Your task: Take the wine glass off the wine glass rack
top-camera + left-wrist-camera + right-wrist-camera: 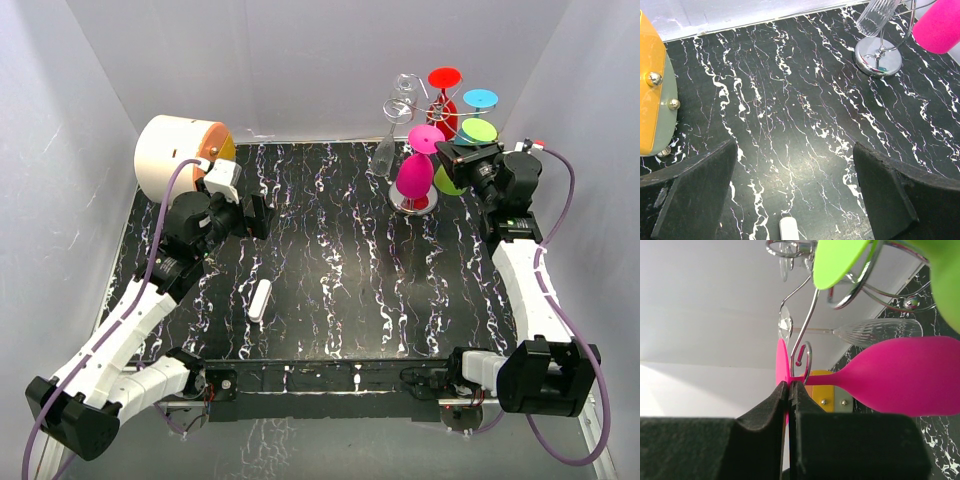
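Wine glass (900, 375), magenta, opaque: hangs bowl-down on the wine glass rack (879, 56). Its stem is threaded through 1 of the curled wire arms, with the foot sitting above the curl. The rack stands at the far right of the table (330, 250), and the bowl hangs low over the rack's round base.

Right hand (789, 385): clenched on the thin rim of the magenta foot, the edge of the disc pinched between its 2 pads.

Left hand (795, 149): released, jaws wide, nothing between them. It hovers over bare table near the cream drum (175, 150), well apart from the rack.

Handling, judged: the matt coloured finish suggests plastic or silicone rather than glass, so it is probably light and not brittle. Material cannot be confirmed. A foot that thin may flex or pivot in a pinch at its rim, letting the bowl swing. The stem just under the foot would be the steadier place to hold. The present rim hold should serve if the move is slow.

Next move calls for drawing the stem sideways out of the open end of the curl. Straight up will not do, since the wire blocks the bowl.

Risks: the rack looks slender and top-loaded, so it could drag or tip. A clear glass (388, 150) and a green glass (478, 130) hang close by and could be knocked.
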Controlling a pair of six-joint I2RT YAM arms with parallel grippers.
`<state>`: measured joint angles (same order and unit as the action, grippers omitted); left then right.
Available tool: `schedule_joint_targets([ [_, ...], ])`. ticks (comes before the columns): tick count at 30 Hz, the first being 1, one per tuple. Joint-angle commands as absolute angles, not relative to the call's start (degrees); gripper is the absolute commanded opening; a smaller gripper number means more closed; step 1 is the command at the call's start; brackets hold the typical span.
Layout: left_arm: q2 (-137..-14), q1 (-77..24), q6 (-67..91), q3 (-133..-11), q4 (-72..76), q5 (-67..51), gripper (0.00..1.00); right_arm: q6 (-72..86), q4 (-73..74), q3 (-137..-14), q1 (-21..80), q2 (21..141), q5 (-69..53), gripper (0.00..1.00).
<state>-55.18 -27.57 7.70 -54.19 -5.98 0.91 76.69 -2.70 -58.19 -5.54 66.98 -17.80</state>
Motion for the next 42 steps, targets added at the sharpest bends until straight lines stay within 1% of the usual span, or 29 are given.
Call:
schedule_joint_targets([
  [1, -53.18, -27.87, 7.73, -53.89, -4.07, 1.13, 0.99, 76.50, -4.57, -62.62, -4.12, 66.57, -16.31, 0.00],
  [13, -52.77, -28.12, 7.65, -53.83, -4.13, 1.54, 0.99, 75.61, -3.53, -66.01, -1.40, 69.98, -12.65, 0.00],
  [22, -52.65, -28.39, 7.47, -53.88, -4.28, 1.76, 0.99, 74.12, -0.33, -68.20, -0.35, 70.83, -5.97, 0.00],
  [42, -52.74, -28.85, 7.29, -53.89, -4.44, 2.07, 0.99, 74.61, 2.59, -67.60, -0.26, 68.74, 3.76, 0.00],
])
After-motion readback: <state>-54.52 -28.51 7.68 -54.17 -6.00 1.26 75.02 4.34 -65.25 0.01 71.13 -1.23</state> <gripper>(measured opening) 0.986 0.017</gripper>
